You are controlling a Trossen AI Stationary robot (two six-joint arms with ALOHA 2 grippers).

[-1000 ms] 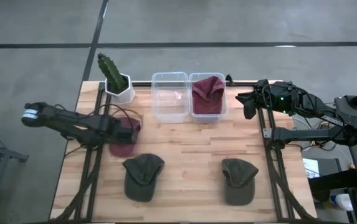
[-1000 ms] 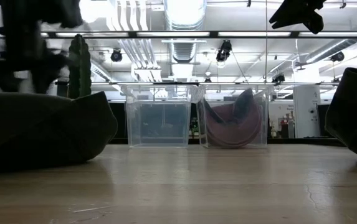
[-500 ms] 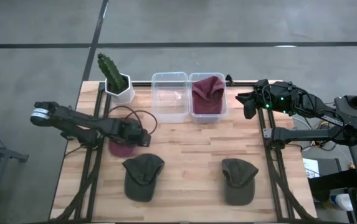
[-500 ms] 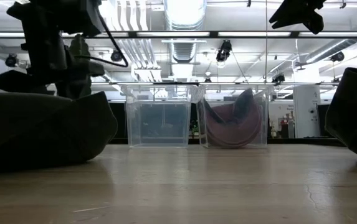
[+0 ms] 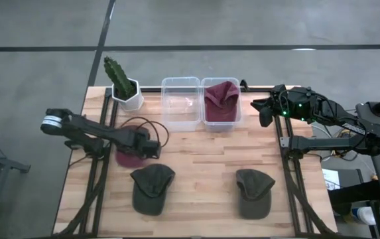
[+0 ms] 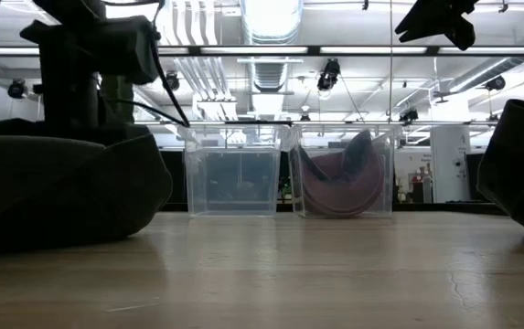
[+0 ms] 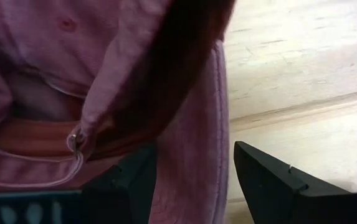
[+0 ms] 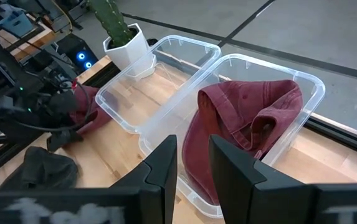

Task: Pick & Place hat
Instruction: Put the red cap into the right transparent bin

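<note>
Maroon hat (image 5: pixel 128 157) on table: mostly covered by left gripper (image 5: pixel 151 147) from above; only near edge shows. Left wrist view: hat fills left part of frame, cut off on three sides, brim between the fingers, can't tell if pinched. Low view: left olive hat (image 6: pixel 60 187) and right olive hat (image 6: pixel 520 164) both cut by frame edges. Right gripper (image 5: pixel 264 113) small from above.

The high view looks straight down on the whole table (image 5: pixel 196 166); the low view looks level across it. Both share the two clear bins (image 5: pixel 201 103) (image 6: pixel 289 171), also seen obliquely by the right wrist; the left wrist sits close against maroon fabric (image 7: pixel 190 162)
</note>
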